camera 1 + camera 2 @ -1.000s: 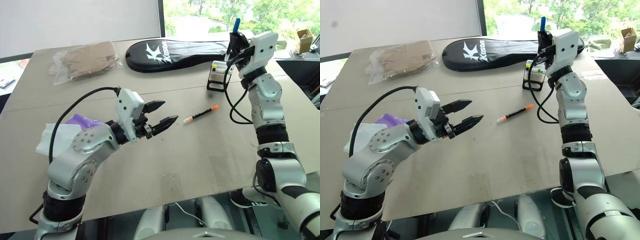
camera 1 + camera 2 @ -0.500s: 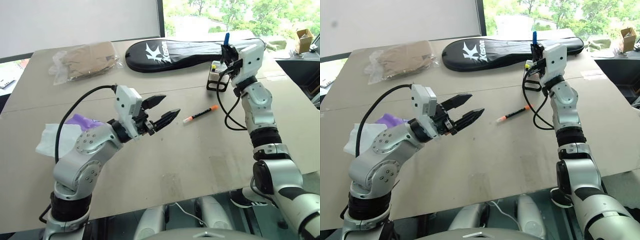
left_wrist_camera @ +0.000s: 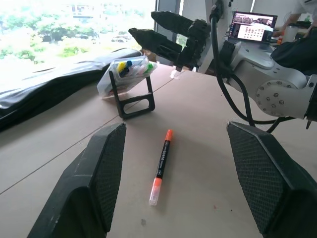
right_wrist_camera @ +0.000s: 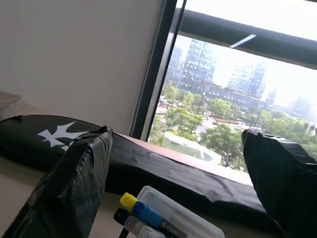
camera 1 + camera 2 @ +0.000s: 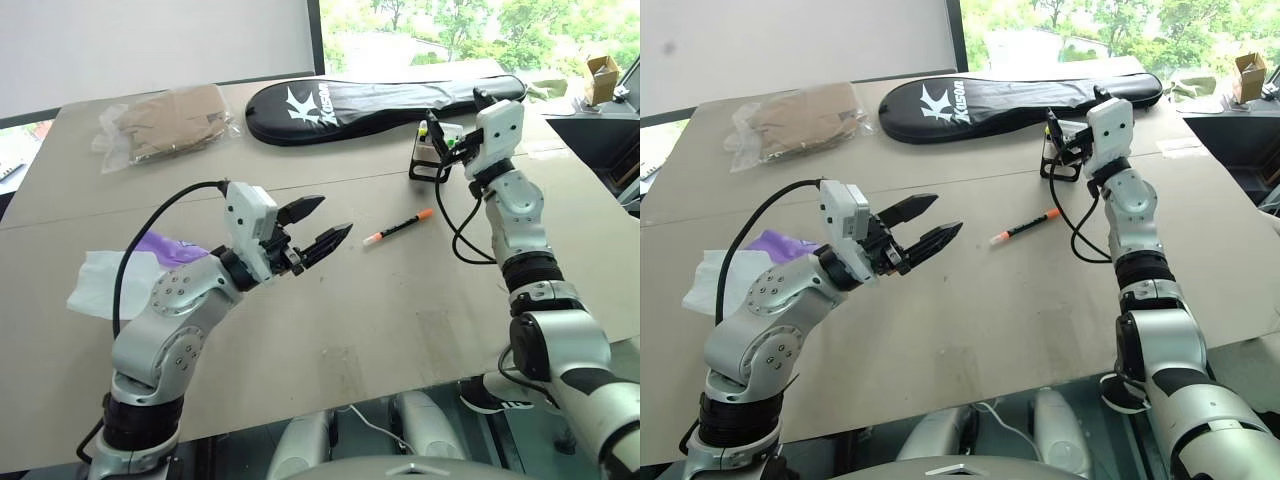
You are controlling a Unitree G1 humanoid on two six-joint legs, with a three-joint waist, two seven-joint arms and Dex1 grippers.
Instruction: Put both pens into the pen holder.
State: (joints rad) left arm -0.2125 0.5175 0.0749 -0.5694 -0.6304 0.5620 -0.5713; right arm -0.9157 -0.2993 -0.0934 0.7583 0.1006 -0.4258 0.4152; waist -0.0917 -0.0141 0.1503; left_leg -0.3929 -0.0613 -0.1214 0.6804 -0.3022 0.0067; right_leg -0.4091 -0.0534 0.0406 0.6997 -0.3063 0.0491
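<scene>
The pen holder [image 5: 430,152], a small clear box on a black frame, stands at the far right of the table. A blue-capped pen [image 4: 146,214] sits inside it beside a yellow cap. My right gripper [image 4: 176,134] hovers just above the holder, open with nothing between its fingers; the left wrist view also shows this gripper [image 3: 143,25]. On the table between the arms lies the other pen [image 5: 400,228], black with an orange cap. My left gripper [image 5: 334,216] hangs open a little to that pen's left, above the table.
A long black racket bag [image 5: 380,98] lies behind the holder. A plastic bag of brown material [image 5: 170,120] sits at the back left. A white cloth with a purple item [image 5: 110,280] lies by my left arm. The table's right edge is close to the holder.
My right gripper came down over the holder with the blue-capped pen and opened; the pen now sits in the holder. My left gripper has stayed in place.
</scene>
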